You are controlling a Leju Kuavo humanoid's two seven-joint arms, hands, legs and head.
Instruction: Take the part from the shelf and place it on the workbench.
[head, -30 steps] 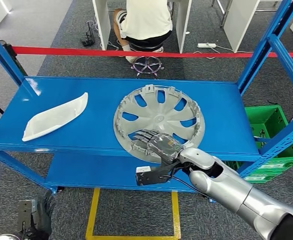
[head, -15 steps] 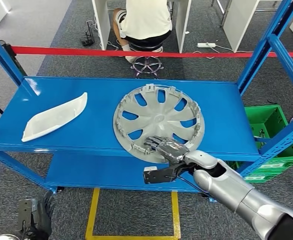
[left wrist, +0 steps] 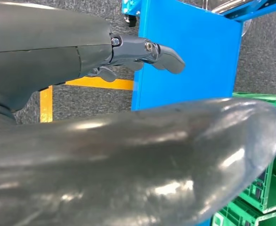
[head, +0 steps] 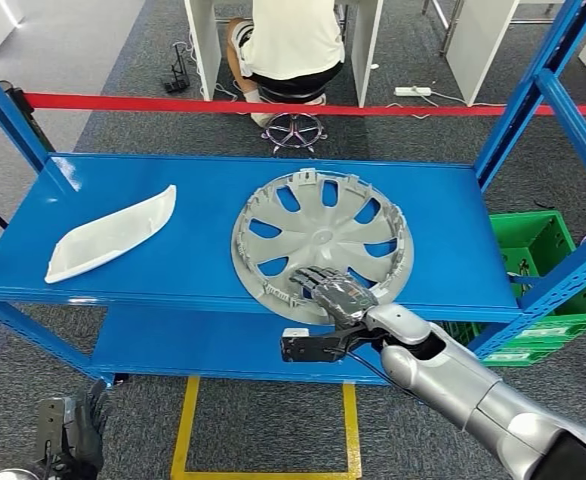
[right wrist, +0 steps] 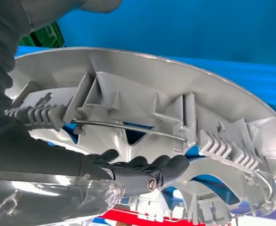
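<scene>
blue shelf (head: pixel 162 250) above grey carpet (head: pixel 109 70)

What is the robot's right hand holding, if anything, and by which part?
The right hand grips the grey hubcap at its near rim, fingers over the top.

— What colours are in front of you?
— You've a grey hubcap (head: pixel 322 245) and a white trim piece (head: pixel 110 235) on a blue shelf (head: pixel 199 250).
— And beyond it?
— You'll see a green crate (head: pixel 540 250), red tape (head: pixel 162 103) and yellow floor lines (head: pixel 184 420).
</scene>
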